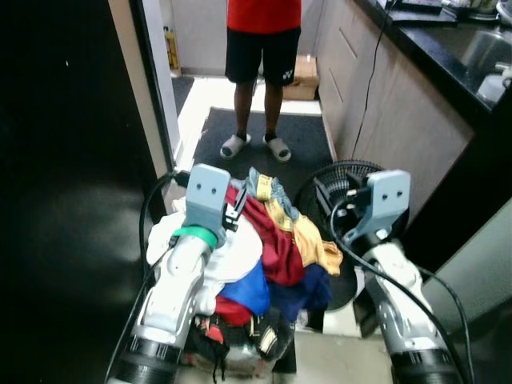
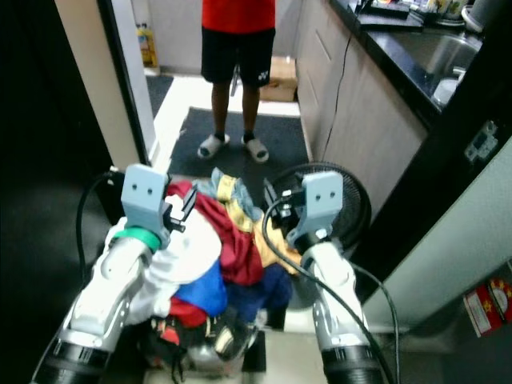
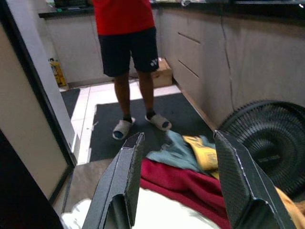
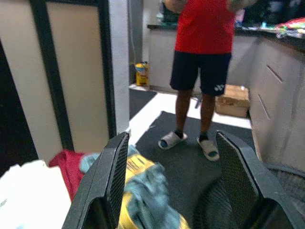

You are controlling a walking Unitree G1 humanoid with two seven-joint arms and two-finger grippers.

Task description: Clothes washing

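Note:
A heap of clothes (image 1: 276,244) lies between my two arms: a white piece (image 1: 238,250), a dark red one (image 3: 186,183), yellow (image 1: 314,238), teal (image 3: 177,151) and blue (image 1: 250,292) ones. What holds the heap is mostly hidden under it. My left gripper (image 3: 178,138) is open just above the white and red clothes, nothing between its fingers (image 3: 125,176). My right gripper (image 4: 174,136) is also open and holds nothing. It hovers to the right of the yellow and teal clothes (image 4: 143,183) at the heap's right side, next to the fan.
A black floor fan (image 1: 340,186) stands right of the heap, close to my right arm. A person (image 1: 260,48) in a red shirt and black shorts stands ahead on a dark mat (image 1: 308,136). Cabinets (image 1: 400,104) line the right, a dark panel (image 1: 64,200) the left.

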